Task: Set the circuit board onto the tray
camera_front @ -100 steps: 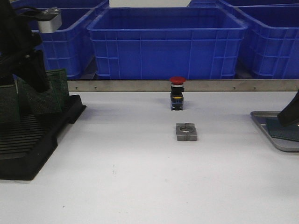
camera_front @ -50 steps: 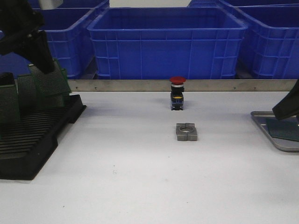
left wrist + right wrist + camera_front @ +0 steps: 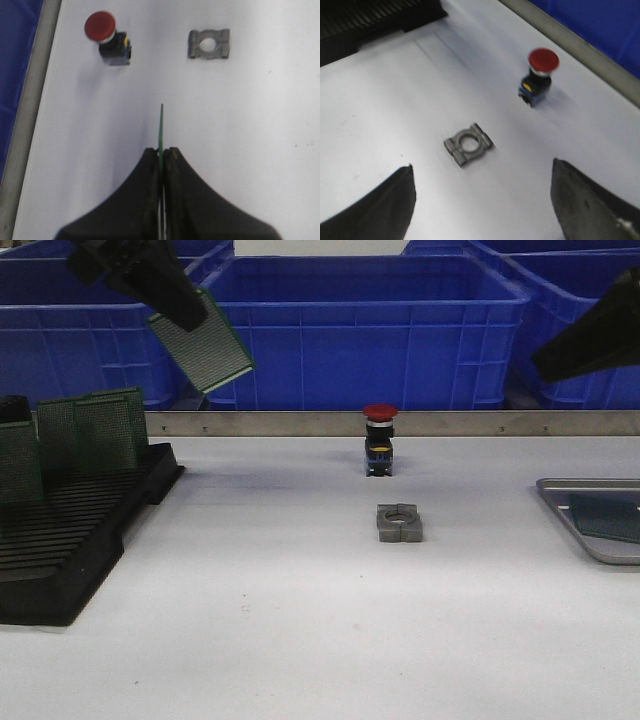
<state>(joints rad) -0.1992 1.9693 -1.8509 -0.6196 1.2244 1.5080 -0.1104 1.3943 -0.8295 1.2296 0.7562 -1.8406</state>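
Note:
My left gripper (image 3: 165, 295) is shut on a green circuit board (image 3: 212, 340) and holds it tilted, high in the air at the upper left above the black slotted rack (image 3: 70, 530). In the left wrist view the board (image 3: 161, 127) shows edge-on between the shut fingers (image 3: 172, 172). The grey metal tray (image 3: 590, 540) lies at the right table edge with one green board (image 3: 612, 517) in it. My right gripper (image 3: 590, 345) is raised at the upper right; in the right wrist view (image 3: 482, 170) it is open and empty.
Several green boards (image 3: 90, 435) stand in the rack. A red-capped push button (image 3: 380, 440) and a grey metal clamp block (image 3: 399, 522) sit mid-table. Blue plastic bins (image 3: 355, 330) line the back behind a metal rail (image 3: 300, 423).
My left gripper has lifted the board out of the rack, up and to the right. My right arm has risen away from the tray, leaving a board there.

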